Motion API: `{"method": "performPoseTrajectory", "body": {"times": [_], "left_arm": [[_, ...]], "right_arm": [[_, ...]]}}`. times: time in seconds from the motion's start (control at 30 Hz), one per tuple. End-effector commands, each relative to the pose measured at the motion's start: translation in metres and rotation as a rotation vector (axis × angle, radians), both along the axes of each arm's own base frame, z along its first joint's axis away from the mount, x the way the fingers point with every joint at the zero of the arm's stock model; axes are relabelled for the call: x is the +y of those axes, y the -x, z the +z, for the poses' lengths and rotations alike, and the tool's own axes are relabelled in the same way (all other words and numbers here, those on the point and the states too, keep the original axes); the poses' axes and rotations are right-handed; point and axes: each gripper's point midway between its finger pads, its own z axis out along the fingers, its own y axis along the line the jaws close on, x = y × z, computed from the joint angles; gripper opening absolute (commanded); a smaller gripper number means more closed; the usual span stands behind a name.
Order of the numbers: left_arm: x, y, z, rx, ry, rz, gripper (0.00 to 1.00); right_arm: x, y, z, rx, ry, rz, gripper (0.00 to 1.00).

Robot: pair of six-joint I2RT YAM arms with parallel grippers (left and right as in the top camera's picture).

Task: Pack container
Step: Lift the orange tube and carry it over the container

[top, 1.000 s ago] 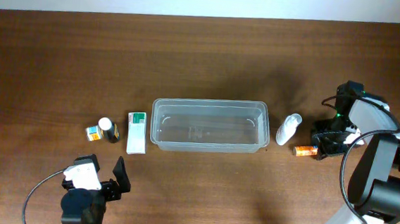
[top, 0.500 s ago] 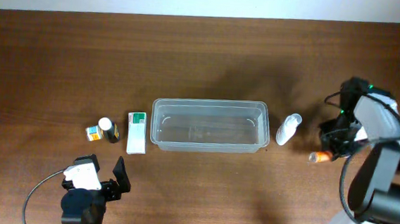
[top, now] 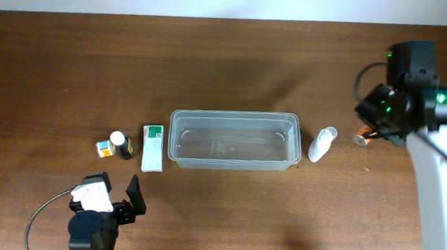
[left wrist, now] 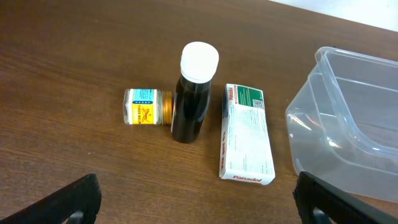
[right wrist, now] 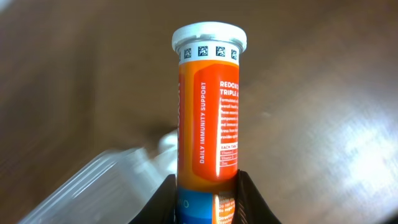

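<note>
The container is a clear rectangular tub at the table's middle, with nothing in it. It also shows in the left wrist view and blurred in the right wrist view. My right gripper is shut on an orange vitamin tube with a white cap and holds it in the air, right of the tub; its jaws grip the tube's lower part. A white bottle lies just right of the tub. My left gripper is open and empty near the front edge.
Left of the tub lie a white and green Panadol box, a dark bottle with a white cap and a small yellow jar. All three also show in the overhead view, the box nearest the tub.
My right gripper closed on the orange tube, lifted it off the table and rose toward the camera, shifting a little back. The left arm has not moved.
</note>
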Motion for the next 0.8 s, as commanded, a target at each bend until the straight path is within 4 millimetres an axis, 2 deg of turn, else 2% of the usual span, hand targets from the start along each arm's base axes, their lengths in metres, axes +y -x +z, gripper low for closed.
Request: {"method": "performPoseTrajectory", "body": {"times": [0.0, 0.2, 0.23, 0.33, 0.4, 0.57, 0.63, 0.77], "left_arm": [[-0.003, 0.0, 0.0, -0.007, 0.007, -0.013, 1.0], [-0.003, 0.0, 0.0, -0.007, 0.007, -0.013, 1.0], [-0.003, 0.0, 0.0, -0.007, 0.007, -0.013, 1.0], [-0.003, 0.0, 0.0, -0.007, 0.007, -0.013, 1.0], [-0.003, 0.0, 0.0, -0.007, 0.007, -0.013, 1.0], [-0.003, 0.0, 0.0, -0.007, 0.007, -0.013, 1.0], [-0.003, 0.0, 0.0, -0.007, 0.007, -0.013, 1.0], [-0.003, 0.0, 0.0, -0.007, 0.007, -0.013, 1.0]], "right_arm": [[0.039, 0.001, 0.027, -0.088, 0.055, 0.188, 0.19], [0.148, -0.004, 0.031, -0.151, 0.172, 0.73, 0.19], [0.182, -0.003, 0.026, -0.159, 0.228, 0.907, 0.19], [0.219, -0.004, 0.006, -0.129, 0.295, 1.095, 0.19], [0.23, -0.006, -0.013, -0.079, 0.319, 1.151, 0.19], [0.239, -0.016, -0.065, 0.074, 0.371, 1.271, 0.16], [0.241, -0.019, -0.08, 0.117, 0.4, 1.331, 0.13], [0.243, -0.021, -0.102, 0.186, 0.454, 1.453, 0.13]]}}
